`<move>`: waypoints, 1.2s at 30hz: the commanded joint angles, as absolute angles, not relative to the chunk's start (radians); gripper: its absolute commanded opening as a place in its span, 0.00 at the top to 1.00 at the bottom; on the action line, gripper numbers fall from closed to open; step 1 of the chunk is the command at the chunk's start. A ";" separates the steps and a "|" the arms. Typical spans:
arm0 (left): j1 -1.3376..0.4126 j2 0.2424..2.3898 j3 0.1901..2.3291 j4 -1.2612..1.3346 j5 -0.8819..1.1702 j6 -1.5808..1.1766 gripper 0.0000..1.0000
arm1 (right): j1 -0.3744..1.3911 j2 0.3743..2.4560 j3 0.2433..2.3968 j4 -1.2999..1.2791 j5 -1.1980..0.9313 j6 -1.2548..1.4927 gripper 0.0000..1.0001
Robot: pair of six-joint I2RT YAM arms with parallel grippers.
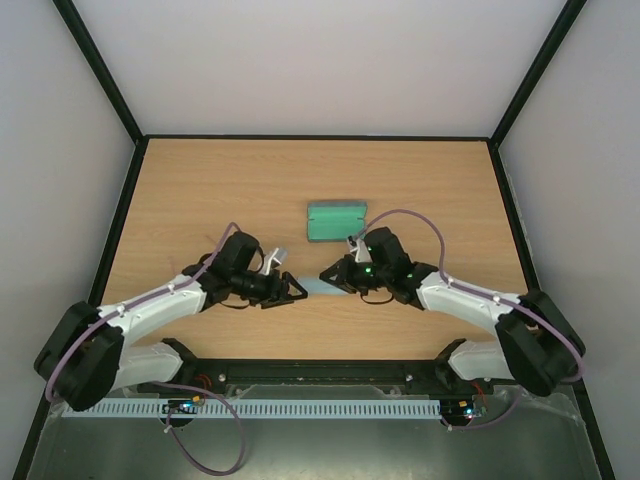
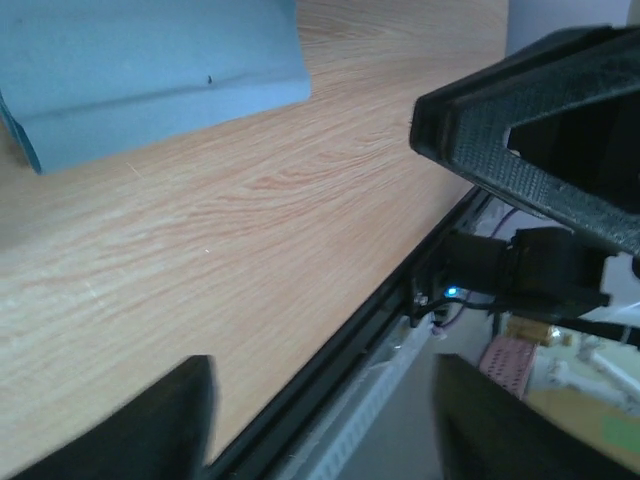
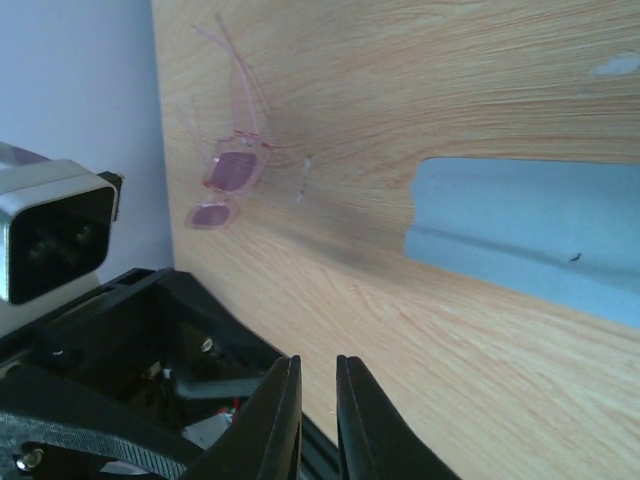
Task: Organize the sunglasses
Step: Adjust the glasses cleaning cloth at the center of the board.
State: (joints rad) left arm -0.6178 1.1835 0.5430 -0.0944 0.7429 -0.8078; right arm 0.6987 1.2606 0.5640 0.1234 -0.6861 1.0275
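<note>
Where the overhead view gave the layout, the wrist cameras gave the detail. From above, both arms reached in over the wooden table [image 1: 200, 190]. The left gripper [image 1: 291, 290] and the right gripper [image 1: 331, 274] were nose to nose near the middle, with a light blue cloth [image 1: 322, 287] on the wood between them. A green oblong case [image 1: 337, 220] lay farther back, apart from both.

The sunglasses [image 3: 228, 182] I could make out properly only through the right wrist camera. They had pink-tinted lenses, a thin frame and slim arms stretched out. They lay flat on bare wood, apart from the cloth's edge and close by the grey camera housing [image 3: 55, 240] on the left arm. From above, a pale fleck beside the left wrist might have been them, but I couldn't be sure.

That same wrist view showed the right fingers [image 3: 285, 420] drawn nearly together, a thin slit between them with nothing in it. The left wrist camera showed what neither other view did: its own jaws stood wide apart and empty above bare wood. The folded cloth lay off ahead of them, and the right gripper's black fingertip faced them.
</note>
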 commanded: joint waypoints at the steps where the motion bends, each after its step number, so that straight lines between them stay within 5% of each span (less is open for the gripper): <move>1: -0.608 1.252 0.532 0.009 0.764 -0.807 0.55 | 0.697 1.347 0.606 0.153 -0.708 0.977 0.88; 3: -0.609 1.294 0.535 0.040 0.763 -0.810 0.72 | 0.696 1.378 0.609 0.155 -0.701 0.965 0.91; 6: -0.610 1.339 0.552 0.050 0.751 -0.813 0.80 | 0.696 1.407 0.587 0.192 -0.695 0.975 0.94; 36: -0.689 1.655 0.706 0.132 0.561 -0.790 0.92 | 0.696 1.599 0.587 0.254 -0.681 0.936 0.99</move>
